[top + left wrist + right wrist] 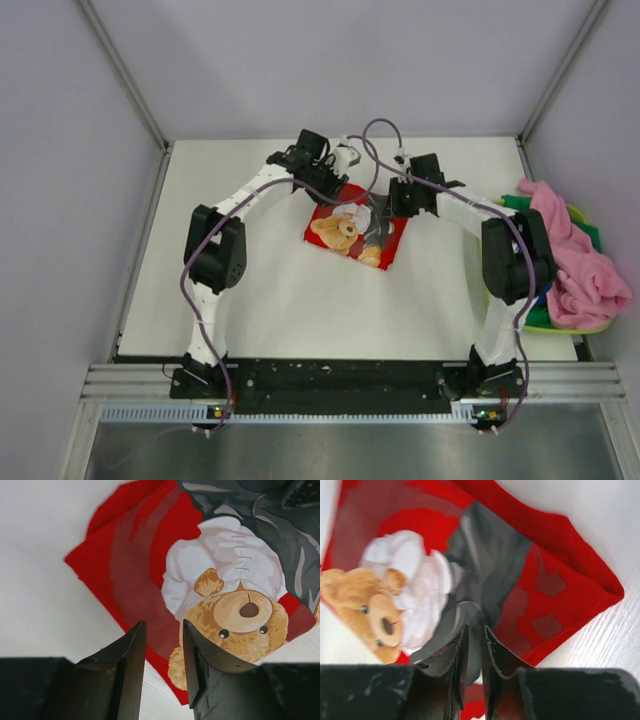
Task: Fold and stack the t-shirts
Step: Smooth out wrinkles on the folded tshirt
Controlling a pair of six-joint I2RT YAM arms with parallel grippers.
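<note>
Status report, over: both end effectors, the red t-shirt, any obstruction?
Left end effector open, hovering over red t-shirt. Right end effector shut above its grey-printed part. Shirt lies folded on table. Pink t-shirt heaped far right, not obstructing.

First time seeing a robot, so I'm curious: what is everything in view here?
table: one, white, before the arms.
basket: one, lime green, table's right edge.
red t-shirt: one, red with teddy-bear print, middle of the table.
pink t-shirt: one, pink, heaped on the basket.
green cloth: one, dark green, under the pink t-shirt.
arms: two, black and white, near edge.
left pincer: one, black, open above the red t-shirt.
right pincer: one, black, shut above the red t-shirt.
</note>
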